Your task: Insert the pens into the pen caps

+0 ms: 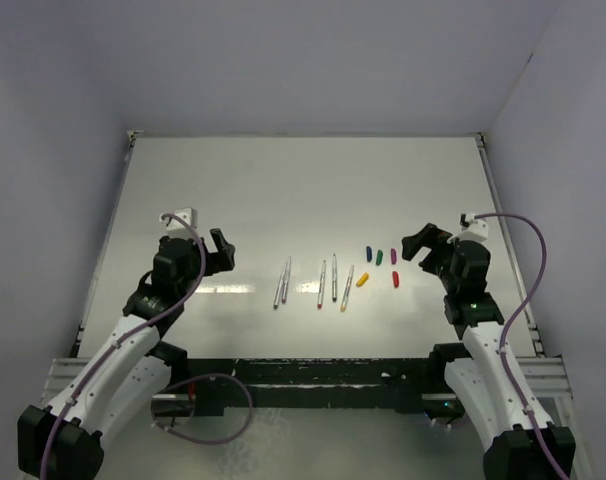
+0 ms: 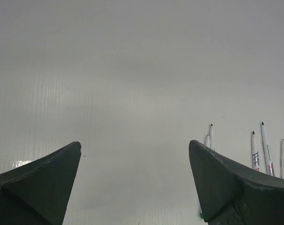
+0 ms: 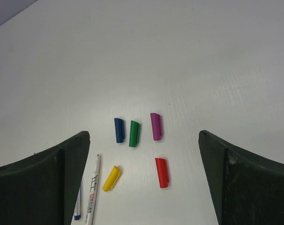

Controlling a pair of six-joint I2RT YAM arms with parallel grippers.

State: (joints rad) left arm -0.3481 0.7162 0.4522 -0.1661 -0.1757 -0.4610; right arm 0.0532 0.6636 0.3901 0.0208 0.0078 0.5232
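Note:
Five thin silver pens (image 1: pixel 321 283) lie side by side at the table's middle. To their right lie five caps: blue (image 1: pixel 369 250), green (image 1: pixel 380 256), magenta (image 1: pixel 394 256), red (image 1: pixel 395 279) and yellow (image 1: pixel 363 280). My left gripper (image 1: pixel 221 250) is open and empty, left of the pens; its wrist view (image 2: pixel 135 143) shows several pens (image 2: pixel 265 145) at the right. My right gripper (image 1: pixel 423 245) is open and empty, right of the caps. Its wrist view (image 3: pixel 144 136) shows the blue (image 3: pixel 119 130), green (image 3: pixel 134 133), magenta (image 3: pixel 155 126), red (image 3: pixel 162 172) and yellow (image 3: pixel 111 178) caps and two pens (image 3: pixel 93 190).
The white table (image 1: pixel 303 190) is boxed by grey walls at the back and sides. A white block is fixed on each arm's wrist, one on the left (image 1: pixel 180 216) and one on the right (image 1: pixel 473 222). A black rail (image 1: pixel 313 375) runs along the near edge. Purple cables (image 1: pixel 531 290) loop off both arms.

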